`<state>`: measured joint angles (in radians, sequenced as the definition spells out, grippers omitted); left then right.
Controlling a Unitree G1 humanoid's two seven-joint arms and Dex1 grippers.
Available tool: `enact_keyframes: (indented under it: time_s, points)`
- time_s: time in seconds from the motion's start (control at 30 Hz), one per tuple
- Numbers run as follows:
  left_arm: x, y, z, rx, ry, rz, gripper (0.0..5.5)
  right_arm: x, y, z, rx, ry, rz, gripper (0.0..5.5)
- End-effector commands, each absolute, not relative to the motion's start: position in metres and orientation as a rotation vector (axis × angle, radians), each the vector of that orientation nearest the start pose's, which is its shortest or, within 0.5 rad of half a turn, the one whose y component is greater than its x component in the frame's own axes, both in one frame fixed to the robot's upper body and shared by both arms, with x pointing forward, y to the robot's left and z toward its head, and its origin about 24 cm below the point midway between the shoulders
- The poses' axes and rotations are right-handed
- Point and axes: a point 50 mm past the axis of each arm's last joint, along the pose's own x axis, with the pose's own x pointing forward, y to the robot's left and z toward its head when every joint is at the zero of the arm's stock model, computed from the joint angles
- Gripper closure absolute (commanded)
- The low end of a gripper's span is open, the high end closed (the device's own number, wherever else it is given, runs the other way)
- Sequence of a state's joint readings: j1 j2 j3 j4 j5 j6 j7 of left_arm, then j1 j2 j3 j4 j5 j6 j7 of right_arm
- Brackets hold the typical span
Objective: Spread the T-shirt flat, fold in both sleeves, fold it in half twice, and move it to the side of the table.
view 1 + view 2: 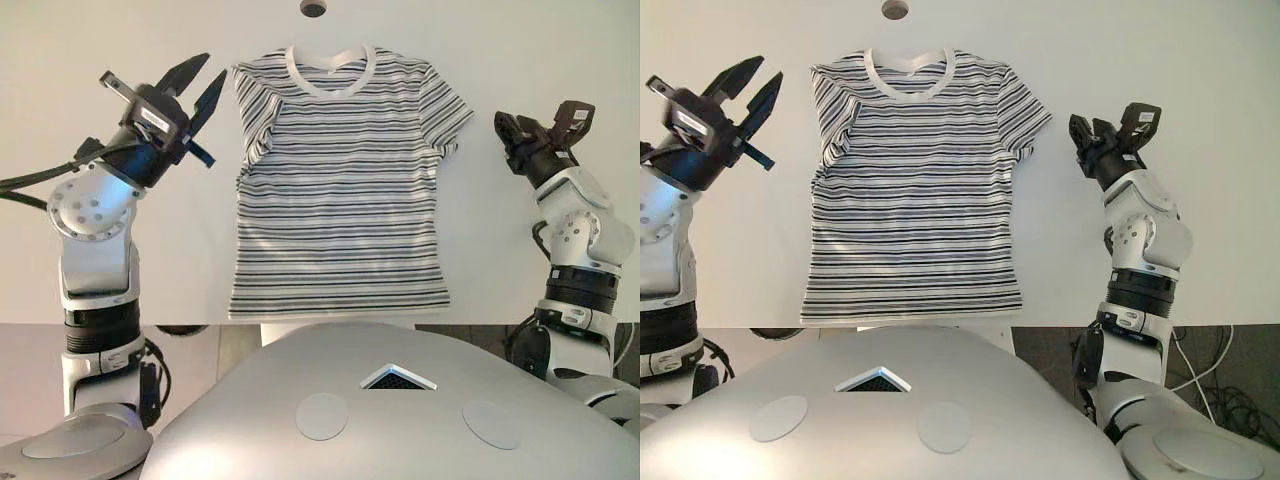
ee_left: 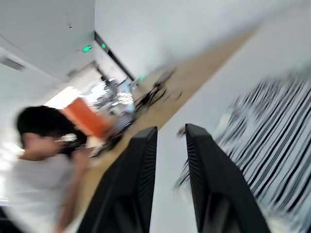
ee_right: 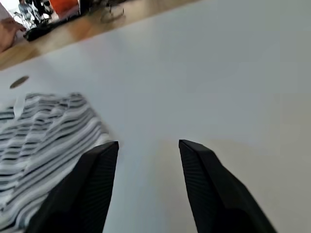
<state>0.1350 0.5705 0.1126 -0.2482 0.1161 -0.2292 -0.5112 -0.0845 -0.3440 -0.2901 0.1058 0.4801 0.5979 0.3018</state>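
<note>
No text or label can be read.

We log T-shirt (image 1: 340, 190): white, crossed by dark navy horizontal stripes | collar (image 1: 330, 82): plain white | table (image 1: 520, 60): plain white | left gripper (image 1: 214, 65) and right gripper (image 3: 148, 145): black | we note round disc (image 1: 313, 8): dark grey | floor (image 3: 97, 24): tan

The T-shirt (image 1: 340, 190) is soft cloth with thin stripes, a bit wrinkled near one sleeve. The surface (image 1: 540, 60) under it is white, smooth and matt. The left pincer (image 1: 211, 68) looks like black matt plastic. Its fingers (image 2: 141, 170) have tiny ribs on the inside. The right pincer (image 3: 148, 144) has the same black, ribbed fingers (image 3: 204, 179).
</note>
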Motion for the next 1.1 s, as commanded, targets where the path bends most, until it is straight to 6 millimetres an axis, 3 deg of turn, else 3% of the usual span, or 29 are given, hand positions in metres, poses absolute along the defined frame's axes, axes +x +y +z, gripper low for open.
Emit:
enact_keyframes:
  time_s: [0.03, 0.33, 0.6, 1.0, 1.1]
  points:
    - [0.201, 0.225, 0.066, 1.086, -0.145, -0.610, 4.44, 0.277, -0.241, 0.032, 0.377, 0.521, 0.177, 3.12]
    - [0.200, 0.211, 0.053, 1.011, -0.182, -0.622, 4.44, 0.292, -0.216, 0.027, 0.403, 0.565, 0.261, 3.12]
    - [0.194, 0.206, 0.055, 0.986, -0.193, -0.645, 4.44, 0.288, -0.218, 0.020, 0.350, 0.590, 0.257, 3.12]
    - [0.196, 0.200, 0.057, 0.972, -0.216, -0.644, 4.42, 0.284, -0.219, 0.023, 0.276, 0.553, 0.254, 5.33]
    - [0.197, 0.200, 0.058, 0.969, -0.220, -0.639, 4.42, 0.284, -0.217, 0.025, 0.250, 0.536, 0.248, 5.48]
